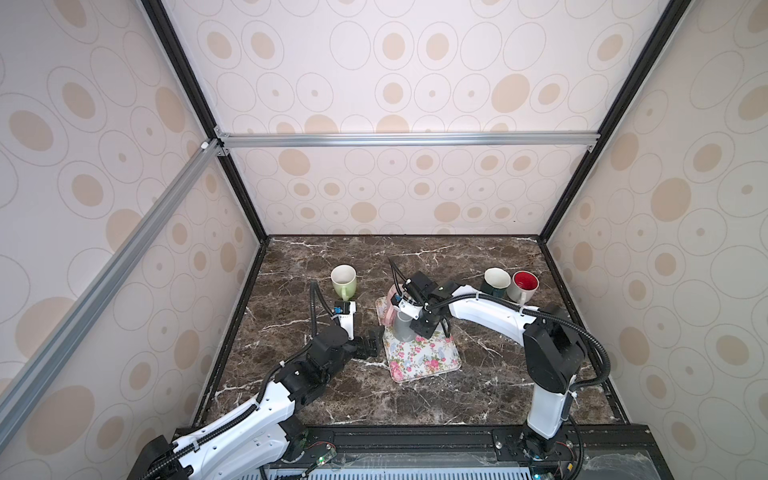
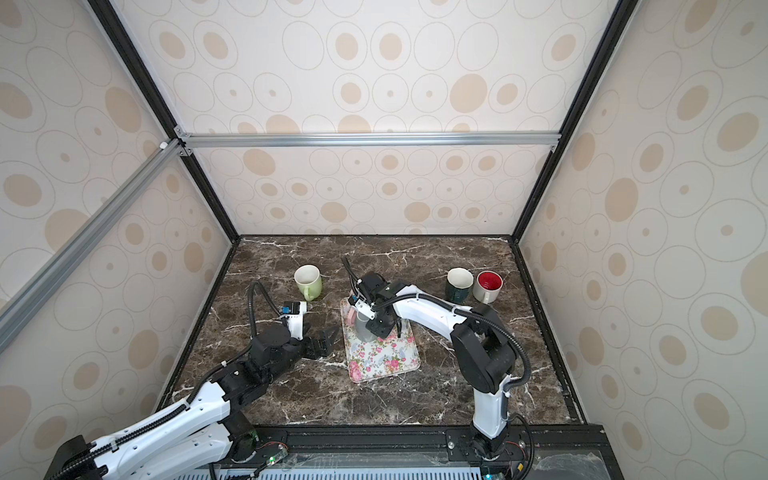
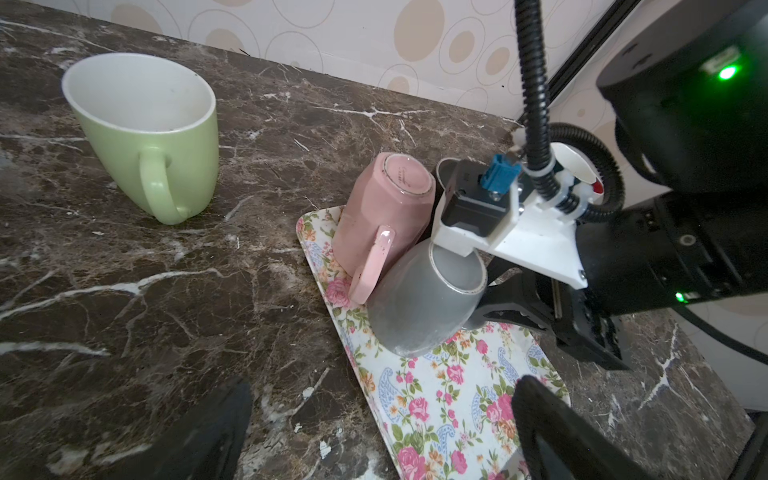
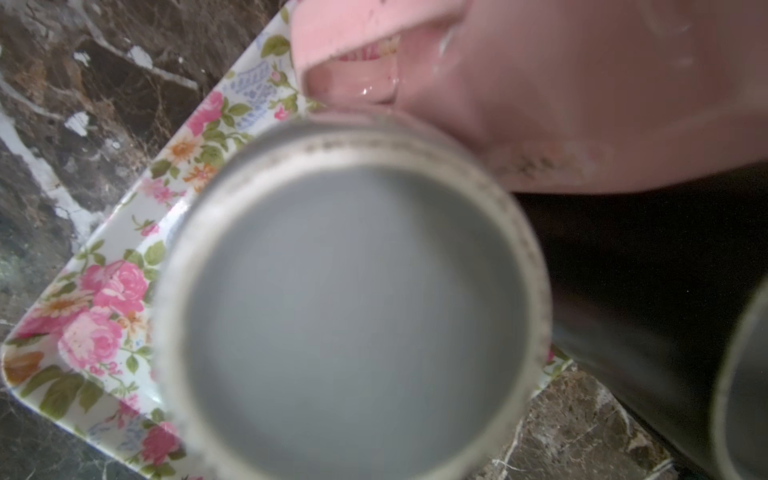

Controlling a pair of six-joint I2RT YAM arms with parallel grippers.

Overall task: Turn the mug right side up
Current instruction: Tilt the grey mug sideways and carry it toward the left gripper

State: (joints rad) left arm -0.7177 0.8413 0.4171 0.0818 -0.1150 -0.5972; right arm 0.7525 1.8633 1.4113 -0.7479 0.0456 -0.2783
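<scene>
Three mugs stand upside down on the floral tray: a pink mug, a grey mug leaning against it, and a dark mug behind them. The grey mug's base fills the right wrist view. My right gripper comes down from above on the grey mug's far side, its black fingers drawn close together against the mug; the handle there is hidden. My left gripper hovers wide open and empty at the tray's left edge.
An upright green mug stands at the back left of the marble table. A dark green mug and a white mug with a red inside stand upright at the back right. Patterned walls close in three sides.
</scene>
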